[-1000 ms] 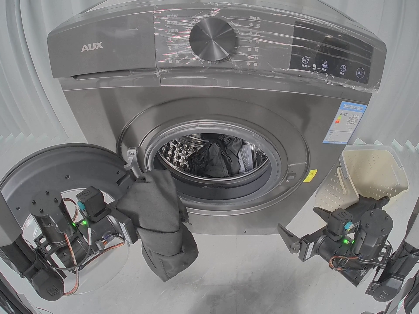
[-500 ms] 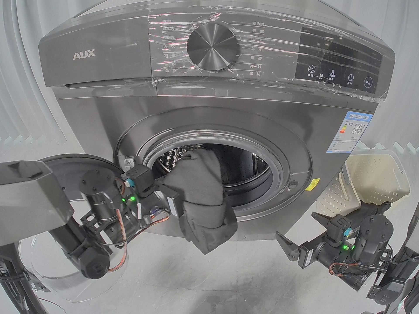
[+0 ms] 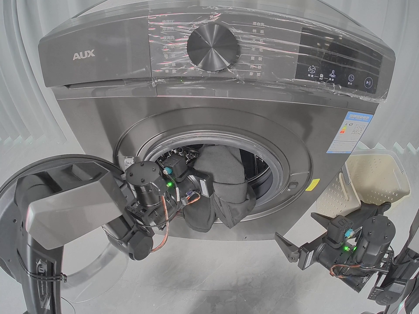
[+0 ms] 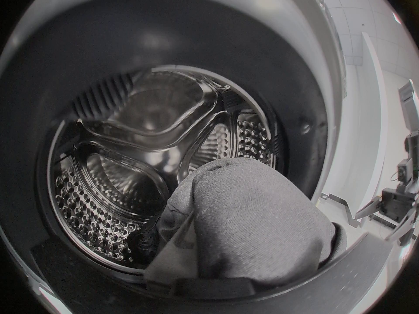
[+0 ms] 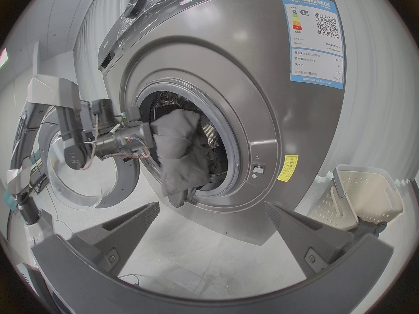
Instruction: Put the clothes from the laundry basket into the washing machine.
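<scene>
Your left gripper [image 3: 206, 187] sits at the mouth of the washing machine [image 3: 209, 105], its fingers clamped on the grey garment [image 3: 224, 179]. The top of the cloth is already inside the opening, in front of the steel drum [image 4: 144, 123], while the lower folds hang out over the door seal's lower edge. The door [image 5: 87, 184] stands swung open on the left. Your right gripper [image 3: 303, 236] hangs low to the machine's right, fingers apart, holding nothing. Just behind it the laundry basket [image 3: 336, 192] stands upright beside the machine.
</scene>
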Motion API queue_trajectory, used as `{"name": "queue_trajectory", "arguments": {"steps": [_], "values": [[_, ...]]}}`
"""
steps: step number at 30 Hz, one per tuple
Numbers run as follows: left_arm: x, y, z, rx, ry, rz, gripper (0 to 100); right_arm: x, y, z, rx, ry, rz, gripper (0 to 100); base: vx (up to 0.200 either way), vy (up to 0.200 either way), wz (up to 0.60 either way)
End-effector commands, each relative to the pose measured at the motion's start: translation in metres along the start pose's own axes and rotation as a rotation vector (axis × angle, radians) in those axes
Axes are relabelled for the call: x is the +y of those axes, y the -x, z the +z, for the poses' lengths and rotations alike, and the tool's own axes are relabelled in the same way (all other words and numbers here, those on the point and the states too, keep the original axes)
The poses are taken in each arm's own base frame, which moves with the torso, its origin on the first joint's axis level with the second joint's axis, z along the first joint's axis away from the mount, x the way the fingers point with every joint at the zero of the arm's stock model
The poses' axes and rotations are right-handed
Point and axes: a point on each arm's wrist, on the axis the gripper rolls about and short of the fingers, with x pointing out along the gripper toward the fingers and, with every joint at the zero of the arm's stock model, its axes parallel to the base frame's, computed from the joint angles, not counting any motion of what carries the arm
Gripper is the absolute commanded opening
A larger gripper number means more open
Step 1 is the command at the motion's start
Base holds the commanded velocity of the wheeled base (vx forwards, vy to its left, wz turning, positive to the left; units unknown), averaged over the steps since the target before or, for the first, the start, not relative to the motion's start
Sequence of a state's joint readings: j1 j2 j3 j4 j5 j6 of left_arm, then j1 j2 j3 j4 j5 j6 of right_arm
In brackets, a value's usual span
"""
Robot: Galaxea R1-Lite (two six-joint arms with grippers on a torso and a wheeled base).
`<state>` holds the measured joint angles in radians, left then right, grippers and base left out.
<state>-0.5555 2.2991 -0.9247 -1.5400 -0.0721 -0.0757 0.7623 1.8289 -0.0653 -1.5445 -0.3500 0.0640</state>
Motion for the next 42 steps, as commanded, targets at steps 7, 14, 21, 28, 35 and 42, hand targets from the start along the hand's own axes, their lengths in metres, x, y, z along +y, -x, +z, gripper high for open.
{"name": "queue_trajectory", "arguments": {"steps": [7,14,21,28,35,42], "values": [[0.012,-0.037,-0.046,0.027,-0.001,0.065,0,0.003,0.001,-0.002,0.007,0.005,0.013,100,0.0,0.0,0.0],[0.022,-0.065,-0.046,-0.002,-0.004,0.106,0,0.003,0.001,-0.002,0.009,0.006,0.013,100,0.0,0.0,0.0],[0.034,-0.091,-0.056,-0.018,-0.008,0.14,0,0.002,0.002,-0.001,0.006,0.004,0.012,100,0.0,0.0,0.0],[0.047,-0.114,-0.052,-0.055,-0.013,0.215,0,0.002,0.001,-0.002,0.007,0.003,0.012,100,0.0,0.0,0.0],[0.052,-0.124,-0.044,-0.101,-0.013,0.257,0,0.002,0.001,-0.002,0.007,0.003,0.012,100,0.0,0.0,0.0],[0.05,-0.121,-0.046,-0.085,-0.012,0.263,0,0.002,0.001,-0.002,0.007,0.003,0.012,100,0.0,0.0,0.0]]}}
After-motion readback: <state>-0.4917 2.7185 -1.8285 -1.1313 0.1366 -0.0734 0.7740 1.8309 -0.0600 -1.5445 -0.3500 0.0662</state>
